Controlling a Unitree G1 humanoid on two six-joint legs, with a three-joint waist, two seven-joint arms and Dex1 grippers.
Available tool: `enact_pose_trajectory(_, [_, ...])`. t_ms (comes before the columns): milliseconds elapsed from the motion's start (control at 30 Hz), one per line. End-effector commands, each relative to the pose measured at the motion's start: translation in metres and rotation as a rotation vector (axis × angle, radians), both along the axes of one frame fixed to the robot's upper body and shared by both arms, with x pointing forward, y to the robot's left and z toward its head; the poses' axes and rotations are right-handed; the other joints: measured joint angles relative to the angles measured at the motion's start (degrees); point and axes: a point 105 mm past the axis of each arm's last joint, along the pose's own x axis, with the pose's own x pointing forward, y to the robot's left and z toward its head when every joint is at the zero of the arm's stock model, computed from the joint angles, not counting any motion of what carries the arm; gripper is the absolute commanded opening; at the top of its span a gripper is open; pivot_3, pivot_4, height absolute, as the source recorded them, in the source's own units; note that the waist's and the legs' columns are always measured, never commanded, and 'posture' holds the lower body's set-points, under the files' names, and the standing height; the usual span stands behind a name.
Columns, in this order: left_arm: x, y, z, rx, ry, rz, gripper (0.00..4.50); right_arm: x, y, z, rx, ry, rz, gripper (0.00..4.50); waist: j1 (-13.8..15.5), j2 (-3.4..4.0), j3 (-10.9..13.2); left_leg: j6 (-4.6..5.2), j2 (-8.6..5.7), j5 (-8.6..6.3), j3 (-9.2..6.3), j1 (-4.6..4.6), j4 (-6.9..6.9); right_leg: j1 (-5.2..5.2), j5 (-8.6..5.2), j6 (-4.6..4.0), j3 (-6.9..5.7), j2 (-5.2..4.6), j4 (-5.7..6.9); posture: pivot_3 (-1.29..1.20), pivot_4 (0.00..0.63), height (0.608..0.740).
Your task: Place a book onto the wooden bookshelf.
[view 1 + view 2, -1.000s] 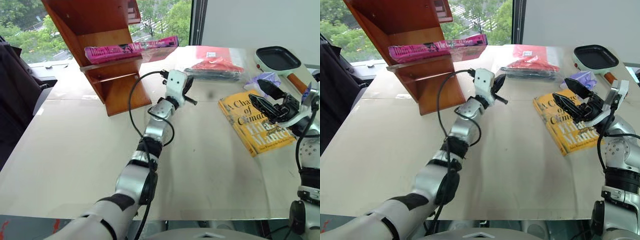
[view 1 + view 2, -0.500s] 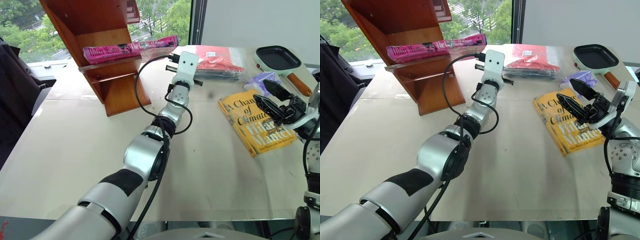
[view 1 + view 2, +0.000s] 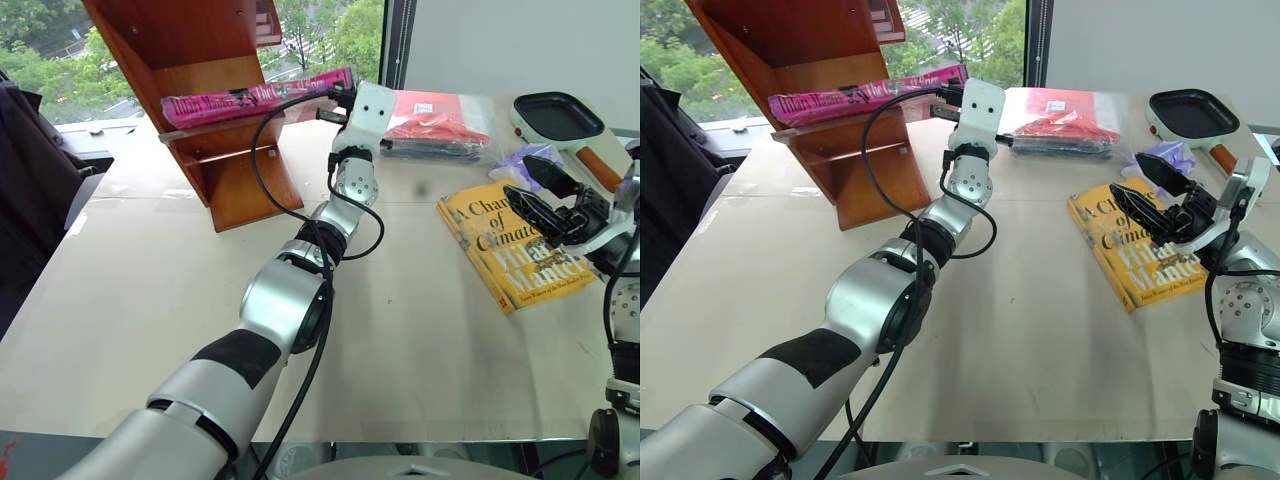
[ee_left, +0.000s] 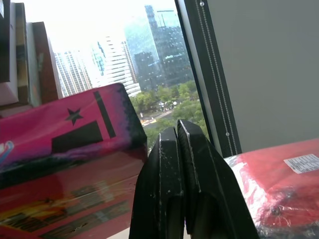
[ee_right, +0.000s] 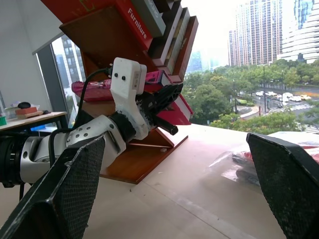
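Note:
The pink book (image 3: 250, 100) lies flat on the lower shelf of the wooden bookshelf (image 3: 235, 185), its right end overhanging the shelf's edge. My left gripper (image 3: 335, 95) is shut and empty, raised close beside that overhanging end; in the left wrist view the book's corner (image 4: 107, 117) sits just next to the closed fingers (image 4: 169, 164). I cannot tell whether they touch. My right gripper (image 3: 518, 177) hangs open and empty above the table at the right, over a yellow book (image 3: 500, 255).
A red packet in a clear bag (image 3: 432, 130) lies behind the left hand. At the far right are a black pan (image 3: 555, 115) and a purple item (image 3: 525, 155). More books stand on the bookshelf's upper level (image 5: 164, 25). Windows lie behind the table.
My left arm has risen and swung toward the book's overhanging end, the wrist rolling, with the gripper staying shut. The right arm has kept still.

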Motion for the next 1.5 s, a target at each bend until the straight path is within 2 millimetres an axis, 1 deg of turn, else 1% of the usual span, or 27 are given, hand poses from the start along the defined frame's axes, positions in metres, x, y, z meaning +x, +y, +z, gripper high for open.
enact_pose_trajectory(33, [-0.005, 0.011, 0.014, -0.028, -0.089, 0.080, 0.06, -0.001, 0.000, 0.012, 0.003, -0.051, 0.004, 4.50, -0.1, 0.00, 0.0, 0.00, 0.00, 0.00, 0.00, 0.00, 0.00, 0.00, 0.00, 0.00, 0.00, 0.00, 0.00, 0.00, 0.150, 0.731])
enact_pose_trajectory(200, [-0.006, 0.028, 0.010, -0.038, -0.115, 0.189, 0.06, -0.001, 0.001, 0.011, 0.006, -0.050, 0.007, 4.50, 0.0, 0.00, 0.0, 0.00, 0.01, 0.00, -0.01, 0.02, 0.00, 0.00, 0.00, 0.00, 0.00, 0.00, 0.03, 0.00, 0.150, 0.731])
enact_pose_trajectory(333, [-0.007, 0.031, 0.010, -0.041, -0.123, 0.204, 0.06, 0.001, 0.003, 0.011, 0.007, -0.050, 0.012, 4.50, -0.1, 0.00, 0.0, 0.00, 0.01, 0.00, 0.03, 0.02, 0.00, 0.00, 0.01, 0.00, 0.01, 0.00, 0.03, 0.00, 0.150, 0.731])
enact_pose_trajectory(567, [-0.006, 0.022, 0.006, -0.002, -0.109, 0.158, 0.06, 0.003, 0.005, 0.009, 0.005, -0.045, 0.023, 4.50, 0.0, 0.00, 0.0, -0.01, 0.00, 0.00, 0.02, 0.01, 0.00, 0.00, 0.00, 0.00, 0.00, 0.00, 0.02, 0.00, 0.150, 0.731])
enact_pose_trajectory(667, [-0.005, 0.013, -0.006, 0.049, -0.064, 0.111, 0.06, 0.003, 0.005, 0.007, -0.002, -0.039, 0.024, 4.50, 0.0, 0.00, 0.0, -0.01, 0.00, 0.00, 0.02, 0.01, 0.00, -0.01, 0.00, 0.00, 0.00, 0.00, 0.02, 0.00, 0.150, 0.731])
enact_pose_trajectory(800, [-0.004, 0.012, -0.016, 0.069, -0.034, 0.099, 0.06, 0.003, 0.005, 0.005, -0.001, -0.037, 0.023, 4.50, 0.0, 0.00, 0.0, -0.01, 0.00, 0.00, 0.03, 0.01, 0.00, 0.00, 0.01, 0.00, 0.00, 0.00, 0.02, 0.00, 0.150, 0.731])
enact_pose_trajectory(867, [-0.004, 0.009, -0.022, 0.085, -0.017, 0.072, 0.06, 0.003, 0.005, 0.005, 0.000, -0.036, 0.024, 4.50, 0.0, 0.00, 0.0, -0.01, 0.01, 0.00, 0.02, 0.01, 0.00, -0.01, 0.01, 0.00, 0.00, 0.00, 0.03, 0.00, 0.150, 0.731])
enact_pose_trajectory(933, [-0.002, -0.001, -0.032, 0.124, 0.039, 0.006, 0.06, 0.003, 0.006, 0.004, 0.000, -0.035, 0.028, 4.50, 0.0, 0.00, 0.0, -0.01, 0.00, 0.00, 0.02, 0.01, 0.00, -0.01, 0.01, 0.00, 0.00, 0.00, 0.03, 0.00, 0.150, 0.731])
enact_pose_trajectory(1033, [-0.005, -0.017, -0.042, 0.162, 0.084, -0.157, 0.06, 0.002, 0.007, 0.002, -0.002, -0.030, 0.038, 4.50, 0.0, 0.00, 0.0, -0.01, 0.00, 0.00, 0.03, 0.01, 0.01, 0.00, 0.01, 0.00, 0.00, -0.01, 0.03, 0.00, 0.150, 0.731])
enact_pose_trajectory(1067, [-0.006, -0.021, -0.045, 0.164, 0.093, -0.213, 0.06, 0.002, 0.007, 0.001, -0.006, -0.027, 0.041, 4.50, 0.0, 0.00, 0.0, -0.01, 0.00, 0.00, 0.03, 0.01, 0.01, 0.00, 0.01, 0.00, 0.00, -0.01, 0.03, 0.00, 0.150, 0.731])
enact_pose_trajectory(1133, [-0.008, -0.024, -0.056, 0.134, 0.159, -0.348, 0.06, 0.001, 0.008, -0.002, -0.021, -0.019, 0.045, 4.50, 0.0, 0.00, 0.0, -0.01, 0.00, 0.00, 0.04, 0.01, 0.00, 0.00, 0.00, -0.01, 0.00, -0.01, 0.03, 0.00, 0.150, 0.731])
enact_pose_trajectory(1233, [-0.015, -0.014, -0.077, 0.067, 0.251, -0.544, 0.06, -0.001, 0.006, -0.006, -0.027, -0.010, 0.044, 4.50, -0.2, 0.02, 0.0, -0.01, 0.02, 0.00, 0.04, 0.01, 0.00, -0.02, 0.00, -0.02, 0.01, 0.00, 0.03, 0.00, 0.150, 0.731])
enact_pose_trajectory(1267, [-0.018, -0.006, -0.080, 0.053, 0.255, -0.587, 0.06, -0.002, 0.006, -0.008, -0.035, -0.005, 0.043, 4.50, -0.3, 0.02, 0.0, -0.01, 0.03, 0.00, 0.04, 0.02, 0.00, -0.02, 0.00, -0.03, 0.01, 0.00, 0.04, 0.00, 0.150, 0.731])
enact_pose_trajectory(1300, [-0.020, 0.005, -0.083, 0.060, 0.252, -0.608, 0.06, -0.003, 0.006, -0.010, -0.047, -0.001, 0.042, 4.50, -0.5, 0.02, 0.0, -0.01, 0.04, 0.00, 0.05, 0.04, 0.00, -0.02, 0.00, -0.04, 0.02, 0.01, 0.04, 0.00, 0.150, 0.731])
enact_pose_trajectory(1333, [-0.023, 0.018, -0.084, 0.071, 0.252, -0.621, 0.30, -0.005, 0.005, -0.012, -0.055, 0.004, 0.039, 4.50, -0.6, 0.03, 0.0, -0.01, 0.08, 0.00, 0.04, 0.05, 0.00, -0.05, 0.00, -0.05, 0.02, 0.01, 0.10, 0.00, 0.150, 0.731])
enact_pose_trajectory(1400, [-0.029, 0.041, -0.083, 0.085, 0.242, -0.626, 0.91, -0.008, 0.004, -0.015, -0.069, 0.014, 0.032, 4.50, -1.0, 0.03, 0.0, -0.01, 0.09, 0.00, 0.03, 0.04, 0.00, -0.08, 0.00, -0.06, 0.03, 0.01, 0.18, 0.00, 0.150, 0.731])
enact_pose_trajectory(1467, [-0.038, 0.069, -0.082, 0.078, 0.252, -0.617, 1.82, -0.012, 0.000, -0.019, -0.080, 0.021, 0.012, 4.50, -1.1, 0.04, 0.0, -0.01, 0.11, 0.00, -0.02, 0.04, 0.00, -0.08, 0.00, -0.06, 0.03, 0.01, 0.22, 0.00, 0.150, 0.731])
enact_pose_trajectory(1500, [-0.041, 0.079, -0.083, 0.076, 0.266, -0.613, 2.43, -0.014, -0.002, -0.020, -0.081, 0.023, 0.003, 4.50, -1.1, 0.04, 0.0, -0.01, 0.12, 0.00, -0.08, 0.05, 0.00, -0.09, 0.01, -0.06, 0.05, -0.01, 0.22, 0.00, 0.150, 0.731])
